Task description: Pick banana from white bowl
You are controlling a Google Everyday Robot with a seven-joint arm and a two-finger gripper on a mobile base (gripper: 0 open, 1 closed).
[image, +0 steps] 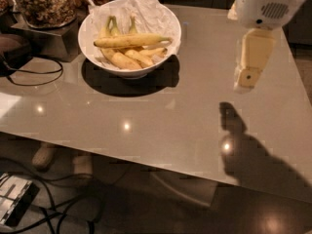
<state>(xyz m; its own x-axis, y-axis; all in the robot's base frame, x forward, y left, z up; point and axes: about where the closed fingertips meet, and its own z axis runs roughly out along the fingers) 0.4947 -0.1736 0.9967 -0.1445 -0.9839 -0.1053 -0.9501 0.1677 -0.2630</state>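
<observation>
My cream tool (245, 79), whose width I cannot tell, hangs well apart from the long yellow banana (131, 40) in the round white bowl (85, 50), where I might grab the shorter bananas (124, 60) touching it by mistake.

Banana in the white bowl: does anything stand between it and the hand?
Nothing visible does. The hand hangs over the right side of the table; only tabletop and the rim of the bowl lie between. The banana lies uncovered on top of the shorter bananas.
</observation>
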